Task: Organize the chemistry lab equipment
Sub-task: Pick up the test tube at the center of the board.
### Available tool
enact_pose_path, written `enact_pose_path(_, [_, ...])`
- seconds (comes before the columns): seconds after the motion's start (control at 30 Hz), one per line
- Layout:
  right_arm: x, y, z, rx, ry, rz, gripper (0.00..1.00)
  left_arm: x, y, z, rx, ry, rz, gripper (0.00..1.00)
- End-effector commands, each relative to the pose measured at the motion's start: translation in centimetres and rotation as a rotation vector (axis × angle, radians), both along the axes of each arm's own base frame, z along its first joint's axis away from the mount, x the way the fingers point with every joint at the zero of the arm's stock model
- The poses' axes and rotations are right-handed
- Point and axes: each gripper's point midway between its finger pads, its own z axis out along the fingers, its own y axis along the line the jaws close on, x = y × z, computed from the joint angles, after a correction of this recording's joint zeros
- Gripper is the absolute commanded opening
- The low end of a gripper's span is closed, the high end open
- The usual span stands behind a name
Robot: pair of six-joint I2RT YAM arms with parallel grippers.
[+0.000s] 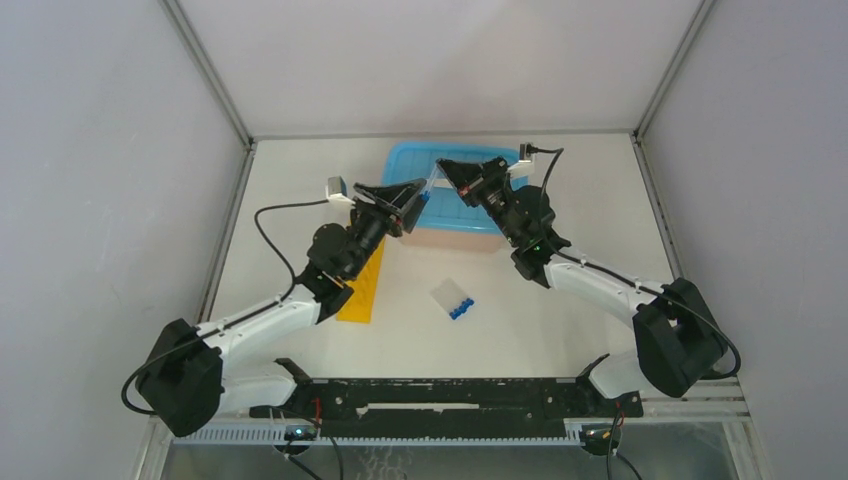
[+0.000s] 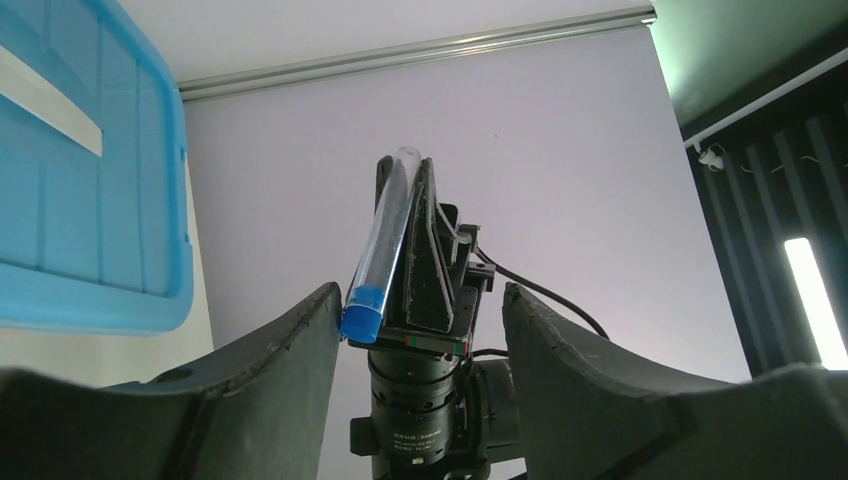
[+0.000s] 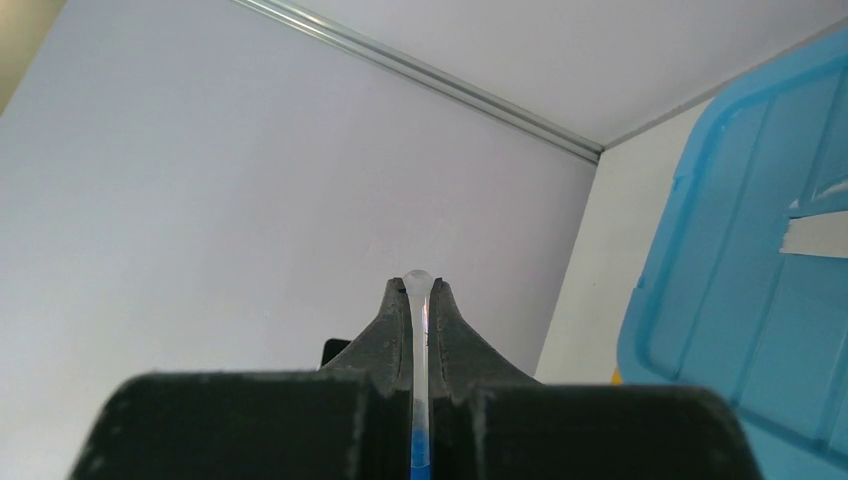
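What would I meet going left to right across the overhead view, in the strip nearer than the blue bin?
Left arm's shoulder, yellow rack, little pile of blue-capped tubes, right arm's shoulder.

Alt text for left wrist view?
The shut right gripper holds a small clear blue-capped tube, cap lowest, seen between the open left gripper's black fingers. A light blue plastic bin fills the upper left.

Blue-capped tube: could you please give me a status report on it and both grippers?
Right gripper shut on tube, held above blue bin. Left gripper open, cap end near its fingers. Nothing in its grip.
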Motion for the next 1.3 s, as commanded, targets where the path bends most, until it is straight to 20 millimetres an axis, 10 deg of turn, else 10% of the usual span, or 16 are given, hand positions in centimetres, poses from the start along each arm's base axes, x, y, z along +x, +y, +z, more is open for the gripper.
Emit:
enact_pose_path(0.0, [-0.3, -0.2, 1.4, 0.042, -0.049, 0.012, 0.00, -0.3, -0.1, 3.8, -0.057, -0.062, 0.005, 0.64])
enact_pose_path(1.27, [0.0, -1.1, -0.6, 0.021, -0.006, -0.001, 0.00, 0.0, -1.1, 2.5, -0.041, -0.033, 0.003, 0.09])
